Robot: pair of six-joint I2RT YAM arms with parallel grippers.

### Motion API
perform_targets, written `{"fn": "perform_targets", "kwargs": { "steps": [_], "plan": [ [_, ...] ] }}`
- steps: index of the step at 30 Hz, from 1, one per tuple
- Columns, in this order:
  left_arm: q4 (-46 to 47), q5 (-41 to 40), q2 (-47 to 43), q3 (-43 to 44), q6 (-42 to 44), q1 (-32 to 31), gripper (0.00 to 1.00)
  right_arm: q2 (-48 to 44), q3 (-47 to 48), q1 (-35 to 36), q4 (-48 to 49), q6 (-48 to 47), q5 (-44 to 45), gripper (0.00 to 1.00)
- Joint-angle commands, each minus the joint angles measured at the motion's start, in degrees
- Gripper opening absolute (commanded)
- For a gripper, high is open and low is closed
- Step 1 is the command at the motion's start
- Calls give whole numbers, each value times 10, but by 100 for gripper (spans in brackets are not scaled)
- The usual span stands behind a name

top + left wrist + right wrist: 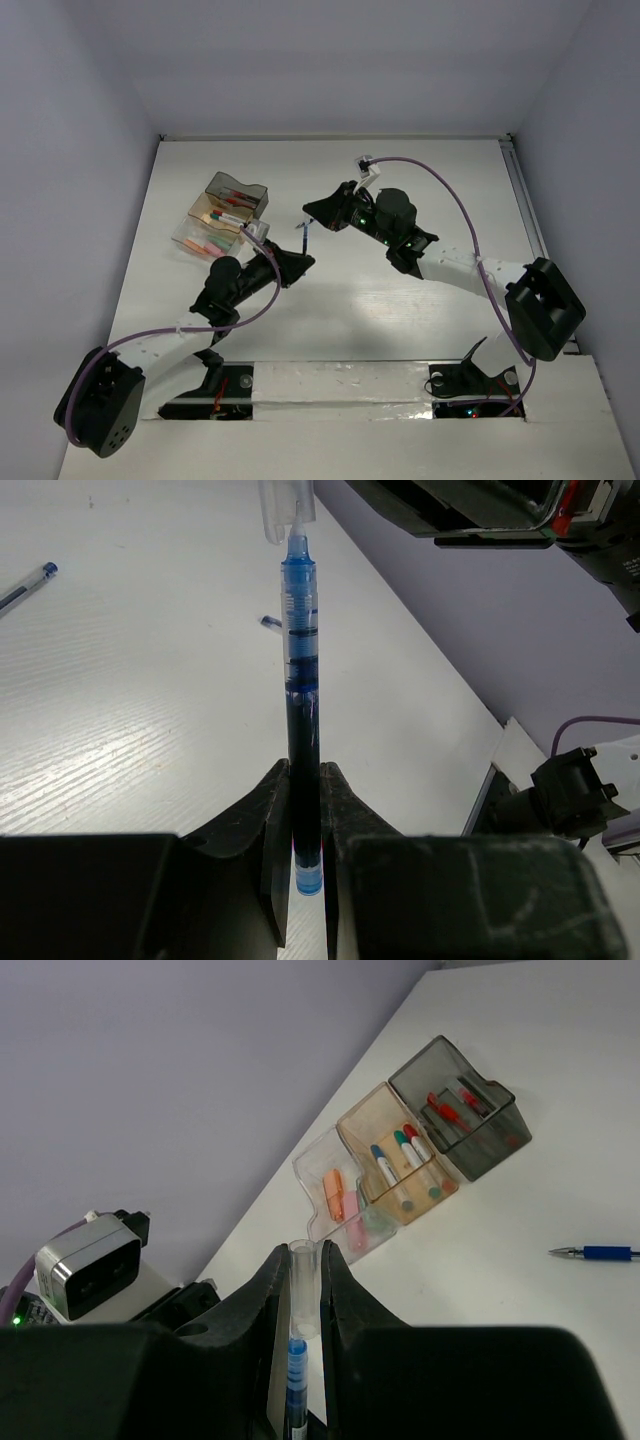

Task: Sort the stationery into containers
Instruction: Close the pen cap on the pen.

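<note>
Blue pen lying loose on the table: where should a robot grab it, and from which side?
Grip the loose blue pen mid-barrel, coming straight down from above, fingers closing across its width. It lies flat on the table, thin and long, with nothing beside it; a sideways approach would likely just push it.

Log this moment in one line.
left gripper: shut on blue-ink clear-barrelled pen; right gripper: shut on clear plastic cap at pen tip
</note>
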Motion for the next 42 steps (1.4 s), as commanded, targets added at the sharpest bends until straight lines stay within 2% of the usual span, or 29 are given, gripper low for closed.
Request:
{"fn": "perform_targets", "kwargs": {
  "steps": [1, 20, 26, 34, 42],
  "plan": [
    [17, -9, -19, 20, 11, -4, 0, -15, -1, 4, 32, 5, -11, 0],
    [30, -36, -10, 26, 2, -4, 0, -31, -73, 38, 70, 20, -2, 0],
    [25, -22, -22, 40, -14, -4, 0, -37, -86, 49, 29, -3, -13, 0],
    [-3, -17, -48, 78, -40, -4, 0, -64, -94, 49, -93, -46, -42, 0],
    [-21, -21, -50, 116, -26, -4, 0, -64, -86, 49, -164, -30, -133, 0]
  ]
}}
